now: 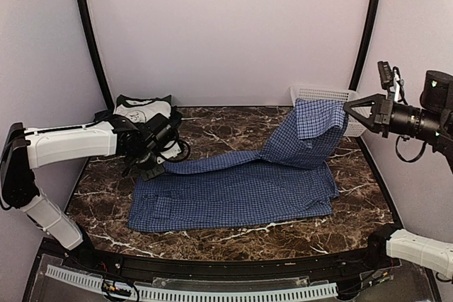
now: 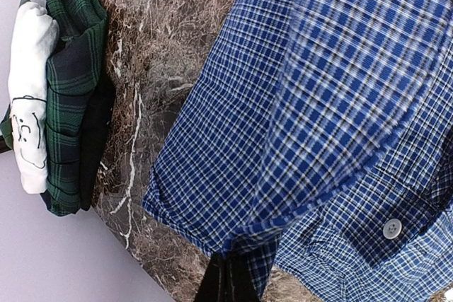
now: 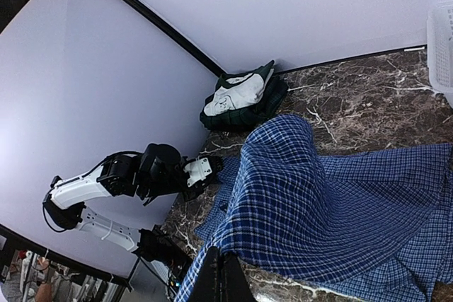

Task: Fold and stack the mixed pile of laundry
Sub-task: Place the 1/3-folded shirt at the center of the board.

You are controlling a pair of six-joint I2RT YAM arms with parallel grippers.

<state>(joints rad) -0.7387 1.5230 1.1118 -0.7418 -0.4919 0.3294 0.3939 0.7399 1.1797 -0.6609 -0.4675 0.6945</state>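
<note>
Left gripper (image 1: 157,167): jaws closed, pinching an edge of the blue-and-white check shirt (image 1: 241,189). I read the same from its wrist view, where the dark fingers (image 2: 228,277) meet on a fold of checked cloth at the bottom edge. It sits low, at the left side of the table (image 1: 233,129).

Right gripper (image 1: 348,109): jaws closed on the shirt's far right part. It is raised above the table, so the cloth hangs from it in a peak. In its wrist view the fingers (image 3: 219,274) clamp the edge of the fabric.

Shirt: body spread flat across the middle of the marble table, front edge near the arms. One edge is drawn out leftward to the left gripper, and the right rear portion is lifted. A white button shows in the left wrist view.

Other laundry, at the back left corner:
- white garment (image 1: 141,109), folded, with a dark line drawing on it and dark green parts
- dark green plaid garment (image 2: 71,90), folded, lying against the white one

I cannot tell which lies on top.

Basket (image 1: 322,93): white lattice, back right corner, partly hidden behind the raised shirt.
</note>
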